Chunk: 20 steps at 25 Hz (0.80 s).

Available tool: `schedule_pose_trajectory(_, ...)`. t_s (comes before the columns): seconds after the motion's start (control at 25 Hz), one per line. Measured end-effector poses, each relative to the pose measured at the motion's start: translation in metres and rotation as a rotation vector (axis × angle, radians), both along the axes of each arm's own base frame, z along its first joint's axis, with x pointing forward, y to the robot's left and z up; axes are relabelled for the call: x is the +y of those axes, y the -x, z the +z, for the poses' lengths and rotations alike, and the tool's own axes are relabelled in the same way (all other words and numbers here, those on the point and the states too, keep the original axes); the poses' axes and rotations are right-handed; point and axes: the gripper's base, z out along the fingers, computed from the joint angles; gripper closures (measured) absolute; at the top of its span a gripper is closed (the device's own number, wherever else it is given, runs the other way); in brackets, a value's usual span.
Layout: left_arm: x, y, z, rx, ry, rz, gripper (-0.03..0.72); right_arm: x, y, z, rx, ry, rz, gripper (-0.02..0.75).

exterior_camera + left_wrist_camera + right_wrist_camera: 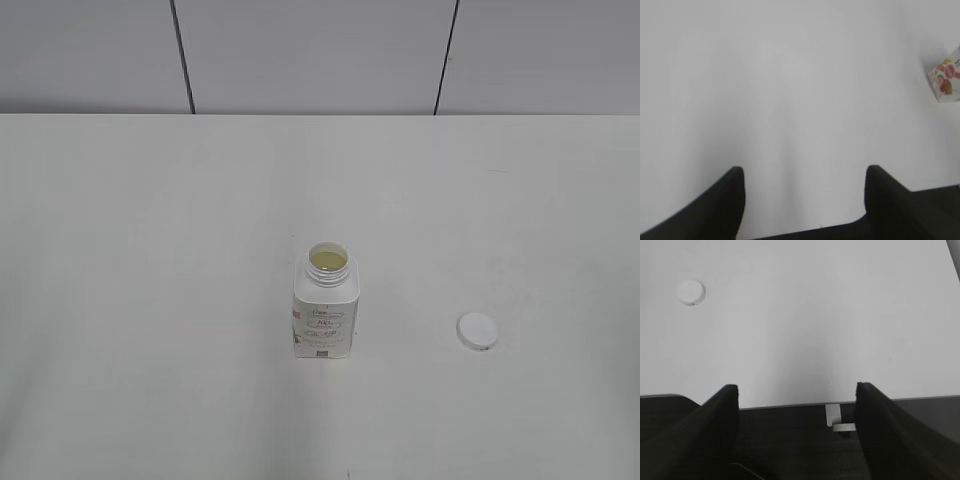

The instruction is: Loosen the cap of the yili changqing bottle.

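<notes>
Both claws stand empty with their jaws spread wide. The left gripper (802,200) hangs over bare white table (150,250), its two dark fingers well apart with nothing between them; only a corner of the yili changqing bottle (946,81) shows at the far right edge of its wrist view. The right gripper (796,420) is parted just as widely over the table's near edge, and the cap (691,292) lies on the surface far off to its upper left. Neither arm shows in the exterior view.

Out on the table, the bottle (325,308) stands upright near the middle, its mouth open and a yellowish content visible inside the neck. The cap (477,331) lies flat to the bottle's right, well apart from it — so it is not merely loosened but fully off.

As a judgement, the loosening step looks finished, with both arms drawn clear of the work. Little seems left; if anything follows, it calls only for keeping the arms away from the open bottle — a knock could spill it.
</notes>
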Motion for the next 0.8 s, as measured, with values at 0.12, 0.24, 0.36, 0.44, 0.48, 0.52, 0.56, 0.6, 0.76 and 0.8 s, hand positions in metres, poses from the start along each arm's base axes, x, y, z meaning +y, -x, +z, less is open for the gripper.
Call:
schedule_pose_trajectory(0.12,0.000,0.016,0.003,-0.101,-0.001,0.000,0.225,0.000,0.010,0.000,-0.063,-0.002,0.002,0.171)
schedule_pose_trajectory(0.24,0.000,0.035,0.003,-0.216,-0.001,0.000,0.225,0.001,0.020,0.000,-0.121,-0.002,0.002,0.171)
schedule_pose_trajectory(0.36,0.000,0.042,0.003,-0.260,-0.002,0.000,0.225,0.001,0.027,-0.001,-0.164,-0.002,0.002,0.171)
schedule_pose_trajectory(0.44,0.000,0.042,0.003,-0.261,-0.002,0.000,0.226,0.001,0.031,-0.002,-0.191,-0.002,0.003,0.171)
schedule_pose_trajectory(0.48,0.000,0.042,0.003,-0.261,-0.002,0.000,0.226,0.001,0.033,-0.002,-0.202,-0.001,0.003,0.171)
schedule_pose_trajectory(0.52,0.000,0.042,0.003,-0.261,-0.002,0.001,0.226,0.001,0.034,-0.003,-0.210,-0.001,0.003,0.171)
schedule_pose_trajectory(0.56,0.000,0.042,0.003,-0.261,-0.002,0.005,0.226,0.001,0.034,-0.003,-0.220,-0.001,0.003,0.171)
schedule_pose_trajectory(0.6,0.001,0.042,0.003,-0.260,-0.001,0.011,0.226,0.001,0.033,-0.003,-0.232,-0.001,0.002,0.171)
schedule_pose_trajectory(0.76,0.002,0.042,0.003,-0.260,-0.015,0.026,0.228,0.000,0.025,-0.006,-0.279,0.002,0.000,0.171)
schedule_pose_trajectory(0.8,0.003,0.042,0.003,-0.260,-0.016,0.028,0.228,0.000,0.024,-0.006,-0.283,0.002,0.000,0.171)
